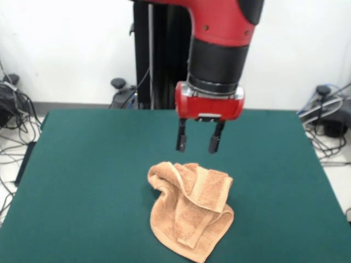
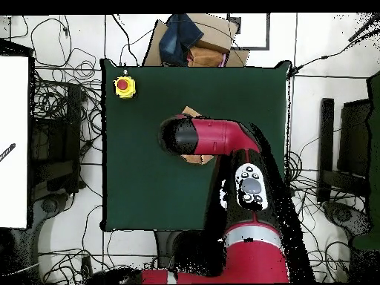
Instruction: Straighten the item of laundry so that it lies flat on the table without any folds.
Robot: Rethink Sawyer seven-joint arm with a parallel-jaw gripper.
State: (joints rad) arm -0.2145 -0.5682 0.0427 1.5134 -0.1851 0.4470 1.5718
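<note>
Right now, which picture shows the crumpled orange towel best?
The front view. There the crumpled peach-orange terry towel lies in plain sight on the dark green table, folds and all, below the open claw. In the overhead view the red arm covers it, so only small scraps peek out.

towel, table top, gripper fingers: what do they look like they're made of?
Towel: peach-orange terry cloth by its looped, fuzzy nap, with a flatter woven band; soft, since it lies crumpled in folds.
Table top: dark green, matte, no glare; looks like cloth or felt, but the covering can't be confirmed.
Gripper fingers: black and dull, probably plastic or rubber-padded; can't tell which. They hang open above the towel.
</note>
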